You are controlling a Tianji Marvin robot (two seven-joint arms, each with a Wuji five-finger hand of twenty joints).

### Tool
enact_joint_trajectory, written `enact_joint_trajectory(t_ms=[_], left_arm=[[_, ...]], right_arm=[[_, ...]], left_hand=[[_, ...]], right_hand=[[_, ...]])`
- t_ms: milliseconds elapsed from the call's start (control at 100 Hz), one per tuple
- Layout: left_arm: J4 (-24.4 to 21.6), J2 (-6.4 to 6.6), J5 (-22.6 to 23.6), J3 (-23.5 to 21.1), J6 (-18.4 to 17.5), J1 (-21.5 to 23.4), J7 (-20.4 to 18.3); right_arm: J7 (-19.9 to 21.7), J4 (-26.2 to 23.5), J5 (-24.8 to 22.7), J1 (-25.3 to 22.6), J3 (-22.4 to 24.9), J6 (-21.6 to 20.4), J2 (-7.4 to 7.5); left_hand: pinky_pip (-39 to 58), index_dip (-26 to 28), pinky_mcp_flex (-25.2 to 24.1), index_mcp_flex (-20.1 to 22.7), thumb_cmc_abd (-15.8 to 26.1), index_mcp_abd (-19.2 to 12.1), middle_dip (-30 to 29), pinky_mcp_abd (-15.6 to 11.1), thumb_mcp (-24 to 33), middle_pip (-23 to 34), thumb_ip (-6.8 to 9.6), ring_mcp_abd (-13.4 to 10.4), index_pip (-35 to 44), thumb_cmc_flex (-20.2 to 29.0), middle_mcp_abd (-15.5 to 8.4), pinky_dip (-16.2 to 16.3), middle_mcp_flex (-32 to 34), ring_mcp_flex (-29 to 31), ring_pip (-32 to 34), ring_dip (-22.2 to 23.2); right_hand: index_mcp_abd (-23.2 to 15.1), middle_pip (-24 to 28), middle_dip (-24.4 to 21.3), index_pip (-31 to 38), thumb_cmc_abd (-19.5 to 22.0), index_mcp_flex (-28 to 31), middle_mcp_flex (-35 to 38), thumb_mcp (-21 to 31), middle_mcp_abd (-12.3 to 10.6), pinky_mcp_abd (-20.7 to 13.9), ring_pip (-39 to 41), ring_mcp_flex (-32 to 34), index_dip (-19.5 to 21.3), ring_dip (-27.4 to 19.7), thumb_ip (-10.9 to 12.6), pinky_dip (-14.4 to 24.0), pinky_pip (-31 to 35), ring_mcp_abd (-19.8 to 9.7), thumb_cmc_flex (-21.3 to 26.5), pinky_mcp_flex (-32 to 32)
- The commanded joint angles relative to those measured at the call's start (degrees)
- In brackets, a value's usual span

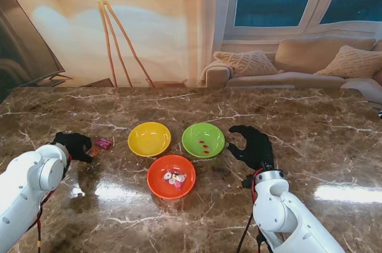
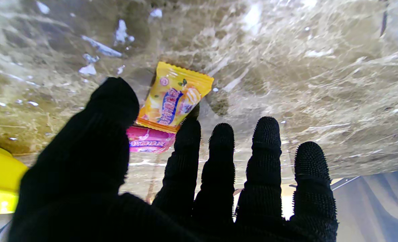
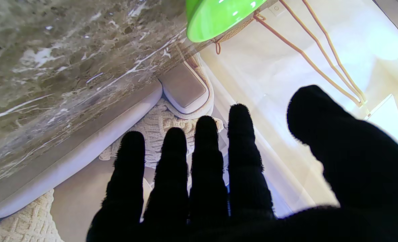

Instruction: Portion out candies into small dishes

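Observation:
Three small dishes stand mid-table: a yellow dish (image 1: 149, 138), a green dish (image 1: 203, 139) with small red candies inside, and nearer to me an orange dish (image 1: 171, 176) holding several wrapped candies. Left of the yellow dish lie a pink candy (image 1: 104, 142) and an orange-yellow candy (image 1: 92, 152). My left hand (image 1: 74, 145) hovers over them, fingers spread, holding nothing. In the left wrist view the yellow-wrapped candy (image 2: 175, 97) sits between thumb and index tip, the pink candy (image 2: 150, 140) beside it. My right hand (image 1: 253, 145) stands open just right of the green dish (image 3: 219, 15).
The brown marble table (image 1: 310, 127) stretches wide to the right and toward me. A floor lamp (image 1: 101, 2), a sofa with cushions (image 1: 298, 62) and a dark screen (image 1: 24, 44) stand beyond the far edge.

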Motion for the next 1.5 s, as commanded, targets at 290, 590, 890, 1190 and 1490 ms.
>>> enact_joint_trajectory(t_ms=[290, 590, 890, 1190, 1490], left_arm=[[4.3, 0.15, 1.2, 2.9, 0.6, -0.9, 0.3], [6.2, 0.24, 1.1, 4.1, 0.2, -0.9, 1.8], [6.3, -0.24, -2.0, 3.2, 0.3, 0.3, 3.8], [6.4, -0.64, -5.1, 2.7, 0.9, 1.1, 4.6], [6.0, -0.56, -6.2, 1.3, -0.9, 2.0, 3.6]], right_arm=[[0.9, 0.3, 0.3, -0.5, 0.2, -0.1, -0.06], [1.1, 0.3, 0.3, -0.3, -0.1, 0.0, -0.03], [1.3, 0.5, 0.4, -0.1, -0.3, 0.0, -0.02], [1.8, 0.4, 0.5, -0.1, -0.4, -0.1, 0.04], [1.8, 0.4, 0.6, 0.0, -0.4, 0.0, 0.02]], left_hand=[[1.3, 14.8, -0.3, -3.3, -4.7, -8.3, 4.4, -1.1, 7.5, 4.5, -2.04, -1.2, 20.3, 7.7, -1.8, 1.9, -0.7, 0.0, 3.1, 1.8], [3.4, 26.6, 1.2, -2.2, -4.9, -16.2, 4.2, -1.4, 1.5, 4.4, -0.91, -1.8, 36.7, 11.3, -3.2, 1.6, 2.1, 1.9, 4.1, 1.7], [12.9, 32.9, 10.0, 3.8, -8.4, -19.8, 5.2, -3.2, 11.7, 2.6, -1.12, -3.9, 41.8, 10.6, -5.3, 2.0, 16.7, 14.1, 6.9, 0.6], [20.0, 32.3, 17.0, 5.6, -11.7, -19.8, 18.5, -2.2, 6.6, -2.3, -0.46, -4.2, 40.6, 16.5, -6.8, 1.4, 30.9, 22.3, 11.4, 3.9], [16.8, 14.5, 13.6, 10.7, -11.6, -19.6, 23.2, -1.5, 12.3, -1.0, 1.92, -2.4, 30.1, 13.6, -3.8, 0.6, 30.3, 20.6, 10.7, 4.9]], right_hand=[[-1.3, 0.2, 1.0, 0.5, 0.2, 0.8, 0.9, 0.5, -0.3, 0.0, 0.1, 0.0, -0.1, 0.8, 1.4, 1.2, -0.6, -0.1, -1.6, -0.3], [-1.2, 0.2, 1.0, 0.4, 0.4, 0.7, 1.0, 0.6, -0.3, -0.1, 0.1, 0.1, -0.1, 0.8, 1.4, 1.2, -0.5, -0.3, -1.6, -0.1], [-1.1, 0.3, 1.0, 0.5, 0.2, 0.8, 1.2, 0.7, -0.2, -0.6, -0.1, 0.3, -0.1, 0.6, 1.4, 1.0, -0.6, -0.5, -1.6, 0.3], [-1.1, 0.5, 1.0, 0.6, 0.1, 1.0, 1.4, 0.8, -0.1, -1.0, 0.1, 0.4, -0.1, 0.6, 1.3, 0.7, -0.5, -0.2, -1.5, 0.7], [-1.5, 0.4, 1.0, 0.7, 0.1, 1.1, 1.5, 0.6, -0.2, -0.7, 0.2, 0.3, -0.2, 0.6, 1.3, 0.7, -0.4, -0.1, -1.6, 0.4]])
